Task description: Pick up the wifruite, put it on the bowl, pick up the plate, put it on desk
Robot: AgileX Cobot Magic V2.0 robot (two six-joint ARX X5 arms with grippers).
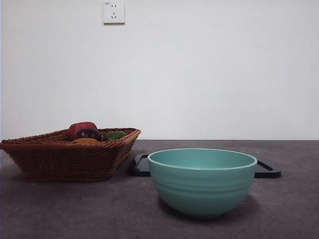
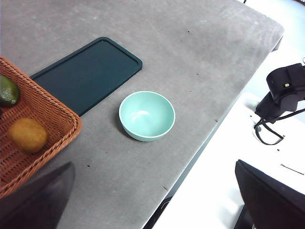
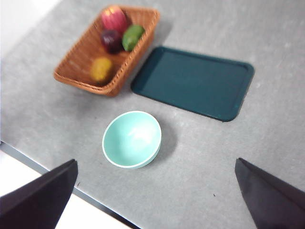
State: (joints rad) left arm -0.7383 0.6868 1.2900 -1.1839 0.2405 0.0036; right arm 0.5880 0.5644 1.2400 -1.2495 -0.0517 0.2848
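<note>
The wifruite (image 3: pixel 101 69), a small orange-brown fruit, lies in the wicker basket (image 3: pixel 76 57); it also shows as the wifruite (image 2: pixel 27 135) and the wifruite (image 1: pixel 85 141). An empty teal bowl (image 1: pixel 202 181) stands on the desk (image 1: pixel 75 209) near its front edge, seen too as the bowl (image 2: pixel 147 115) and the bowl (image 3: pixel 132 139). Behind it lies the flat dark green plate (image 3: pixel 193 81), also the plate (image 2: pixel 88 74). My left gripper (image 2: pixel 152 167) and right gripper (image 3: pixel 156 162) both hang open high above the desk, holding nothing. Neither shows in the front view.
The basket (image 1: pixel 65 157) stands left of the bowl and close to the plate's (image 1: pixel 266 169) side. It also holds a red fruit (image 3: pixel 113 18), a dark purple fruit (image 3: pixel 110 39) and a green fruit (image 3: pixel 132 36). A black arm part (image 2: pixel 286 90) sits beyond the desk edge.
</note>
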